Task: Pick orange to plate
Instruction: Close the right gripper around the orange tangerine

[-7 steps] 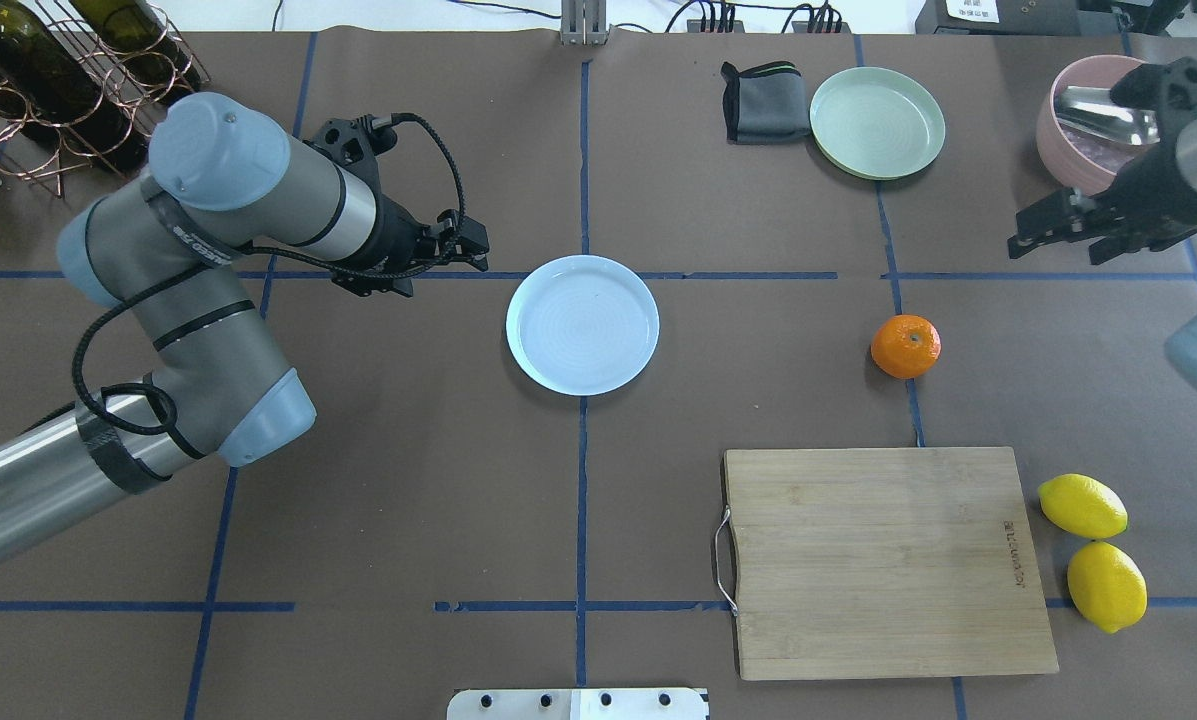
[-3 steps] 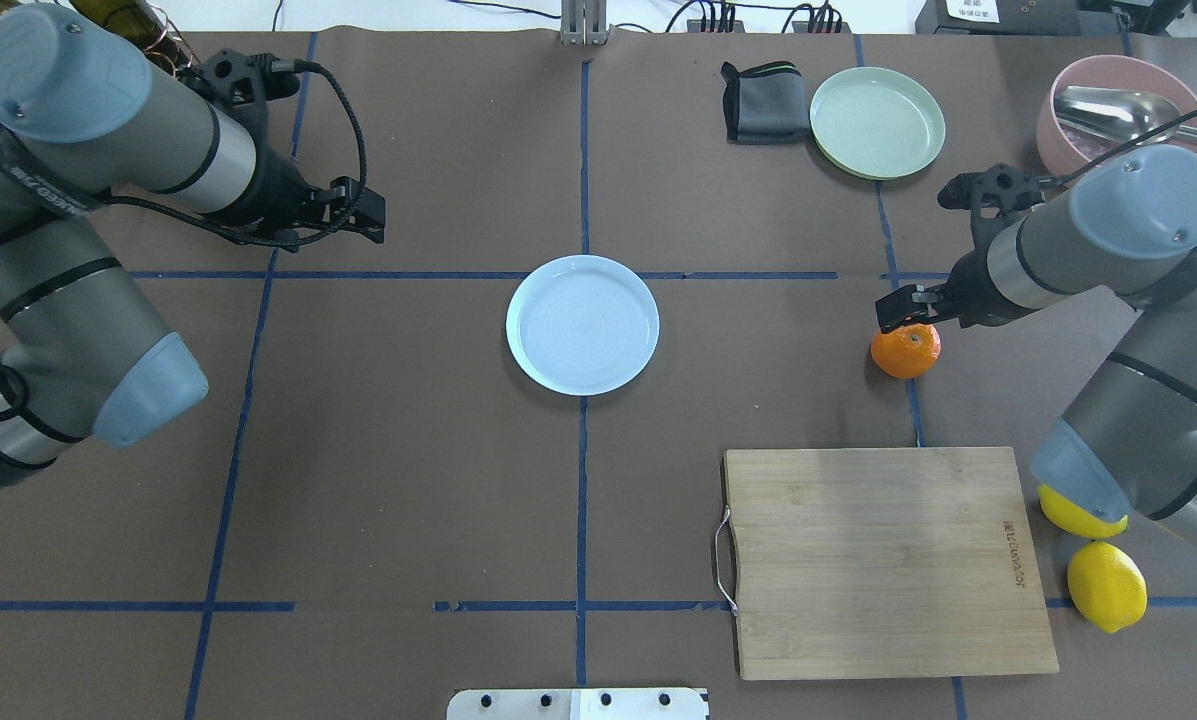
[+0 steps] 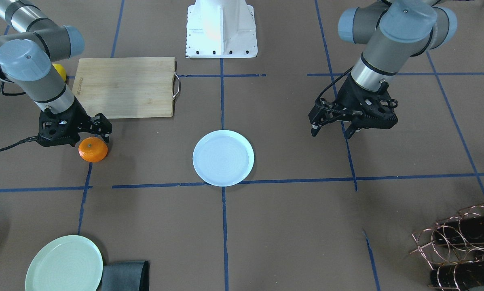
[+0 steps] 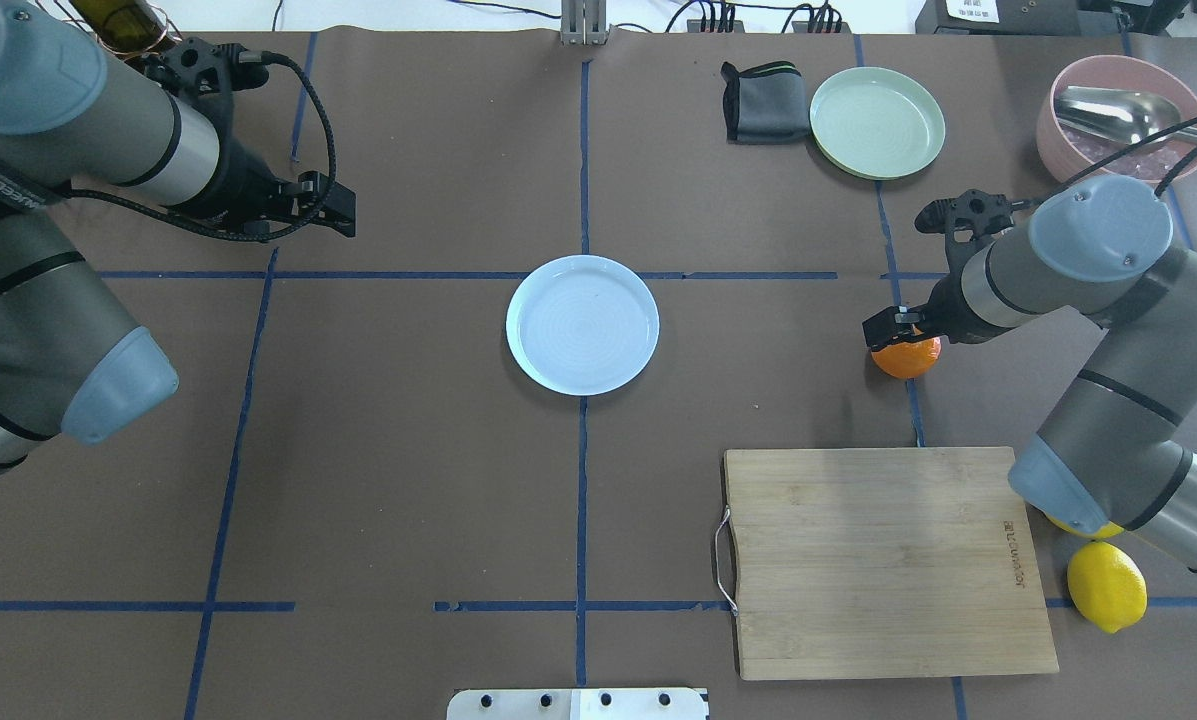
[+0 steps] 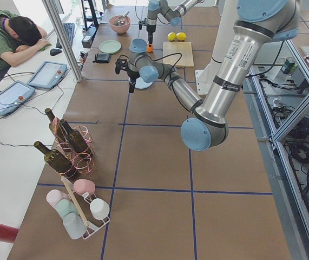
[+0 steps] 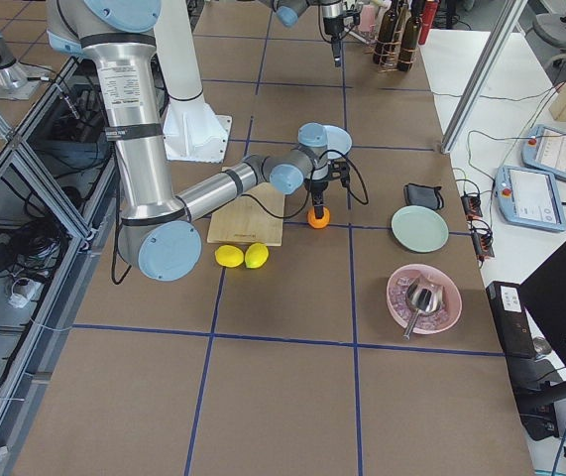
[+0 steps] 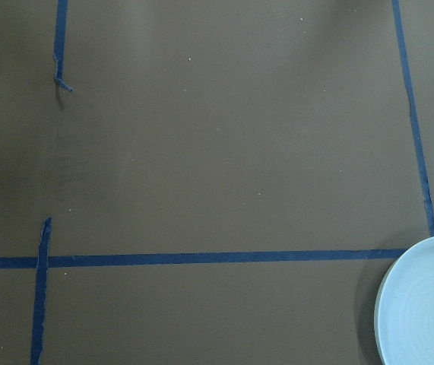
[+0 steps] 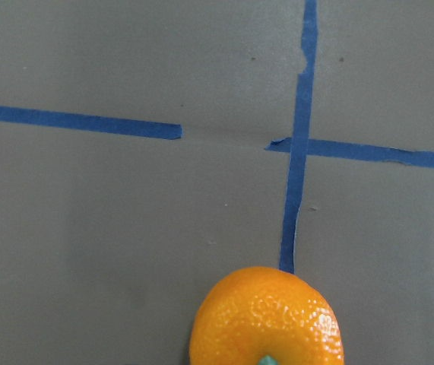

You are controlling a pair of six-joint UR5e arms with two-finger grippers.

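The orange (image 4: 908,358) rests on the brown table right of centre, on a blue tape line; it also shows as the orange (image 3: 92,150) and the orange (image 8: 266,319) at the bottom edge of the right wrist view. My right gripper (image 4: 896,328) hangs open just over its top, with a finger on either side; from the front, the right gripper (image 3: 93,132) sits above the fruit without closing on it. The pale blue plate (image 4: 582,325) lies empty at the table's centre, seen too as the plate (image 3: 223,157). My left gripper (image 4: 343,213) hovers open at the far left, holding nothing.
A wooden cutting board (image 4: 888,560) lies near the orange, with two lemons (image 4: 1106,585) beside it under my right arm. A pale green plate (image 4: 877,122), a grey cloth (image 4: 763,102) and a pink bowl with a spoon (image 4: 1118,110) stand at the back right. A wine rack (image 3: 460,246) holds the left corner.
My right arm swung in from the right edge and came down over the orange. My left arm pulled back from beside the plate toward the far left.
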